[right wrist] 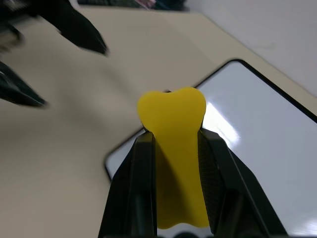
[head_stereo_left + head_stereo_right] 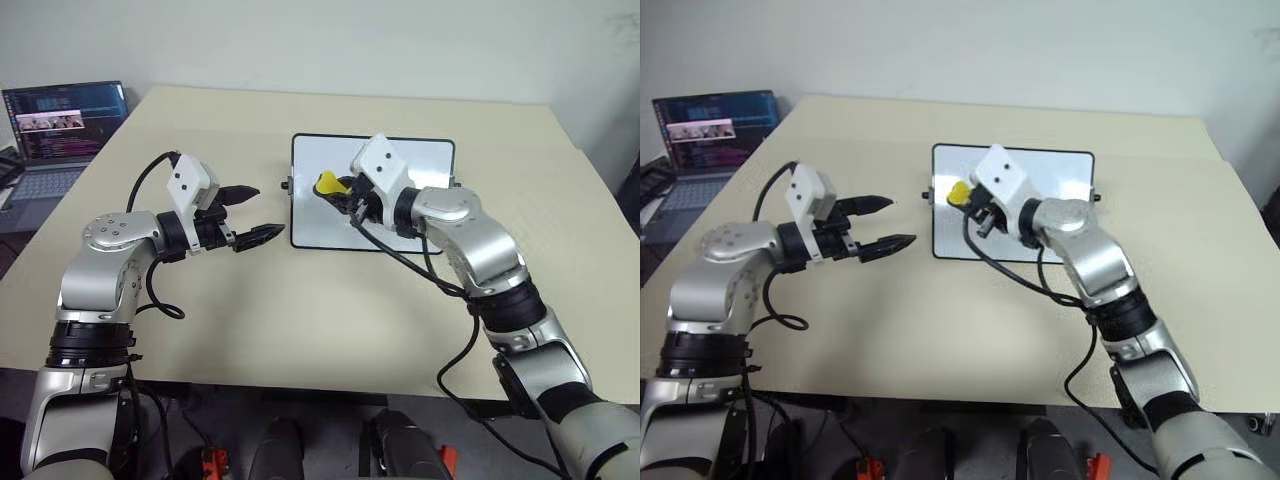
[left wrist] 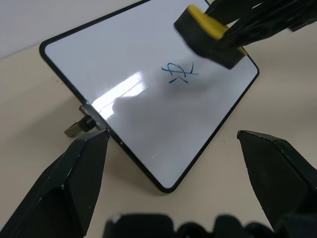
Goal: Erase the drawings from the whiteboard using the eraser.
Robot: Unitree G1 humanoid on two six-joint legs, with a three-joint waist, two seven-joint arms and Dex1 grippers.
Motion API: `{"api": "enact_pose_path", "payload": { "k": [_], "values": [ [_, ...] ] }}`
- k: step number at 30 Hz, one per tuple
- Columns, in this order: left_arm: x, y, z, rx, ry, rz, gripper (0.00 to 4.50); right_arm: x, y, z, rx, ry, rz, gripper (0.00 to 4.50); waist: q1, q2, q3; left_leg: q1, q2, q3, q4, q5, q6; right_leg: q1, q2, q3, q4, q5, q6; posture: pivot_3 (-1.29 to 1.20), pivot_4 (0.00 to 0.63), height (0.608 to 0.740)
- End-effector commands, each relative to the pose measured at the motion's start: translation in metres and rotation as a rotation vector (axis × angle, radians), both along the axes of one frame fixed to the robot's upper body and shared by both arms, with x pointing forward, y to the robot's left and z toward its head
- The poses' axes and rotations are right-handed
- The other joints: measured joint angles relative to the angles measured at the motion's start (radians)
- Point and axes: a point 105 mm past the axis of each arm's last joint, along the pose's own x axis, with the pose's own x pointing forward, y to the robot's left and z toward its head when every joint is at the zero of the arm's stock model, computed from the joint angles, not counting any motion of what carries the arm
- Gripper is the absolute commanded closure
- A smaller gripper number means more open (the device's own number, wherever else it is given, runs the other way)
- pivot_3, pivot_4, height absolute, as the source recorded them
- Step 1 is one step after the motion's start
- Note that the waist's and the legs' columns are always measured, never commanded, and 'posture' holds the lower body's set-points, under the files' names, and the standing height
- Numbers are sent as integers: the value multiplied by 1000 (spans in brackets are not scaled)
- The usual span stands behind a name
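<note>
Left gripper (image 2: 254, 212) hangs above the bare table (image 2: 300, 320), just to the left of the whiteboard (image 2: 420, 165), and its two black fingers (image 3: 74, 173) stand wide apart with nothing between them. It points toward the left edge of the board, but it does not touch it. Far to the left, at the corner of the table, an open laptop (image 2: 60, 125) stands with its screen lit.

More to the right lies the whiteboard, flat on the table, white and glossy, with a thin black frame and a small black knob (image 3: 79, 126) on the side that faces the left gripper. In the left wrist view one blue drawing (image 3: 178, 73) shows on the white surface, a small scribble of thin crossing lines. I cannot see other drawings from these views, because the right arm covers part of the board.

Over the left half of the board is the right gripper (image 1: 173, 141), and its fingers (image 1: 136, 188) are pressed together on the eraser (image 1: 172, 119). The eraser is a yellow block with a black part, squeezed at its middle between the two pads. It is near the blue scribble; whether it touches the board I cannot tell.
</note>
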Motion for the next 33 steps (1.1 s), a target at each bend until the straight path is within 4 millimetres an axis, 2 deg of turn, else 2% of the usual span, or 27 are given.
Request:
{"api": "enact_pose_path", "payload": {
  "k": [1,5,12,24,33],
  "values": [
    [-2,-4,11,2,-55,-11,0,17,-9,7,-54,-86,-68,3683,2,0,0,0,0,0,0,0,0,0,0,0,0,0,0,0,150,740],
    [-6,-4,8,0,-47,-16,0,41,-24,11,-59,-81,-173,3684,1,0,0,0,0,-1,-1,0,0,0,0,-1,0,0,0,0,150,740],
    [-6,-12,9,-5,-45,-38,0,54,-30,17,-68,-85,-191,3684,-11,0,0,0,1,-2,-1,0,0,0,0,-2,0,0,-1,0,150,740],
    [-9,-20,9,-10,-43,-57,0,70,-29,13,-124,-96,-208,3684,-21,0,0,2,0,-4,-1,0,0,3,0,-4,0,0,-1,0,150,740],
    [-9,-20,7,-11,-36,-60,0,78,-26,-3,-205,-70,-237,3685,-23,0,0,11,1,-6,-1,0,0,12,1,-6,0,0,-1,0,150,740]
  ]
}}
